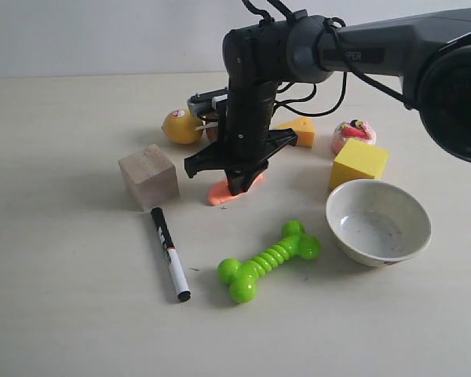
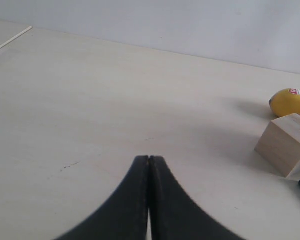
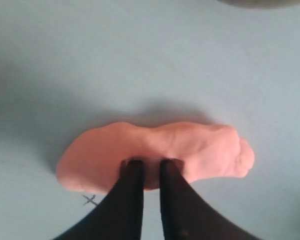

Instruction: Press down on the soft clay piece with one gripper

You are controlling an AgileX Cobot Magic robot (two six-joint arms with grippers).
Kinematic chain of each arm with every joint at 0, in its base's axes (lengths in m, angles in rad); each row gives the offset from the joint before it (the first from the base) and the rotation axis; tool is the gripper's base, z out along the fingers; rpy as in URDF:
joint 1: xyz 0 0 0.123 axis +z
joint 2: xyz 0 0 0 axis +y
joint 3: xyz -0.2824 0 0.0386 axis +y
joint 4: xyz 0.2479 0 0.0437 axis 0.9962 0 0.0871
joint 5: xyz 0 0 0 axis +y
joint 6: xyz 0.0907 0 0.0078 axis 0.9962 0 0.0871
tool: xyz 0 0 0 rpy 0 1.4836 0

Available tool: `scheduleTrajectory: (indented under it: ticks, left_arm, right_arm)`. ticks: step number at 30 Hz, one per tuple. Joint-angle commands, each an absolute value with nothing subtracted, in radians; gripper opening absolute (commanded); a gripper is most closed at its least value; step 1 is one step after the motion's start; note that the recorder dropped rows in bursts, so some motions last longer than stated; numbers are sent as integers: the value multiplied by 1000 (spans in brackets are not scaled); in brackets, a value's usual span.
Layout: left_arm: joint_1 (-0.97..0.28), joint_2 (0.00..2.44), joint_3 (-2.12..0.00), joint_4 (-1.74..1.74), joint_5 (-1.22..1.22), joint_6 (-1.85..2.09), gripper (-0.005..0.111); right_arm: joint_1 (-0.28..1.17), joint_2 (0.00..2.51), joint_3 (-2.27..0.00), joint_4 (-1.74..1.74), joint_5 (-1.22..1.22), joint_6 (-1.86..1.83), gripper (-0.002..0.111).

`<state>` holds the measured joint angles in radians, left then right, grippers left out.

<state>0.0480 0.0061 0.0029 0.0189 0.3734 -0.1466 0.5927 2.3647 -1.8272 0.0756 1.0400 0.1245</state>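
The soft clay piece (image 1: 219, 194) lies flat on the pale table, a salmon-orange blob just right of the wooden block. My right gripper (image 1: 237, 187) points straight down onto it from a dark arm reaching in from the right. In the right wrist view its fingertips (image 3: 133, 166) stand a narrow gap apart and are sunk into the near edge of the clay (image 3: 190, 145), which is dented around them. The right gripper (image 3: 146, 162) grips nothing. My left gripper (image 2: 149, 158) is shut and empty, hovering over bare table, out of the exterior view.
A wooden block (image 1: 148, 177) and black marker (image 1: 169, 253) lie left of the clay. A green bone toy (image 1: 268, 260) is in front, a white bowl (image 1: 377, 221) and yellow cube (image 1: 359, 163) to the right. Lemon (image 1: 181, 126), cheese wedge (image 1: 298, 130) and pink toy (image 1: 353, 133) sit behind.
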Motion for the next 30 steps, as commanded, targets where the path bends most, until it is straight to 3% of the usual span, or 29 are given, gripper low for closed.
scheduleTrajectory:
  ticks: [1, 23, 30]
  left_arm:
    - [49, 0, 0, 19, 365, -151, 0]
    - [49, 0, 0, 19, 365, -151, 0]
    - [49, 0, 0, 19, 365, -151, 0]
  right_arm:
    - [593, 2348, -1822, 74, 1043, 123, 3]
    - [593, 2280, -1808, 72, 998, 134, 0]
    - [593, 1998, -1474, 23, 660, 195, 0]
